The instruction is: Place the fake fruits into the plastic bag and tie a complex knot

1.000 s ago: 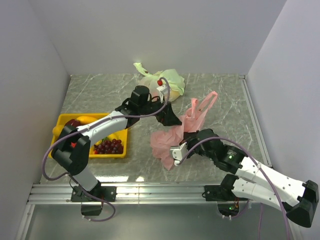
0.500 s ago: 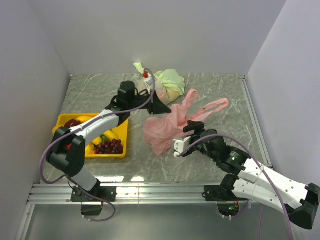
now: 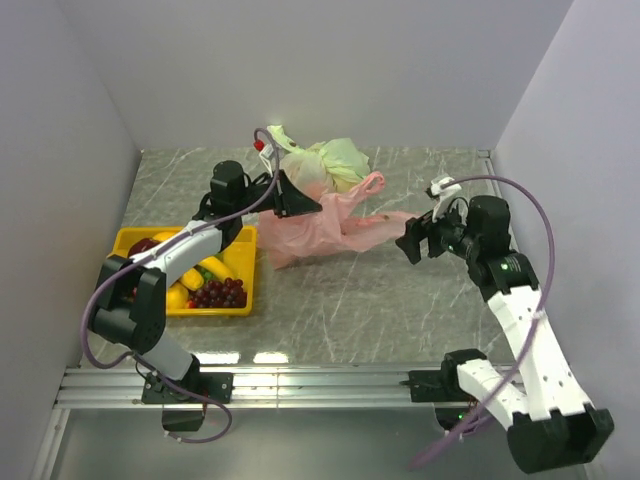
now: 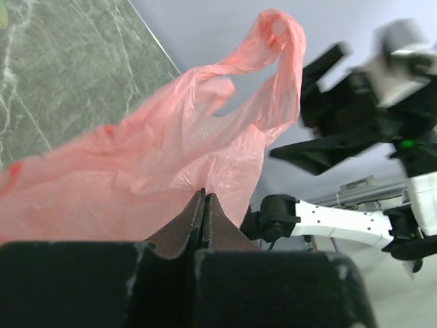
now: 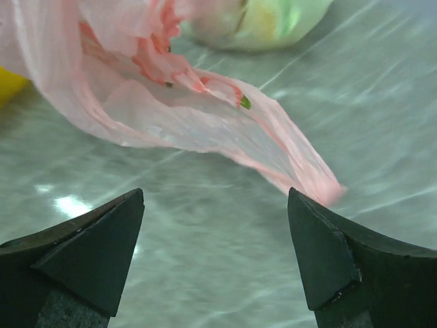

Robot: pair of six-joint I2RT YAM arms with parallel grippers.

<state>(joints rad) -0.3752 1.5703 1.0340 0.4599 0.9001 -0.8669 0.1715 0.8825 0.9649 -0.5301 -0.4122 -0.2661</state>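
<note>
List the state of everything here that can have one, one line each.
plastic bag: untied, pinched at one edge, rest hanging above the table
left gripper: shut on the plastic bag
right gripper: open, holding nothing, clear of the bag
fake fruits: lying in the tray, outside the bag
yellow tray: loaded with fruit
green-and-white bag: knotted shut

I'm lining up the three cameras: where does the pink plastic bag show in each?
Top external: pink bag, centre.
Left wrist: pink bag mid-frame, pinched in the left gripper.
Right wrist: pink bag upper half, beyond the open right gripper.
Shared landmark: marble tabletop.
</note>
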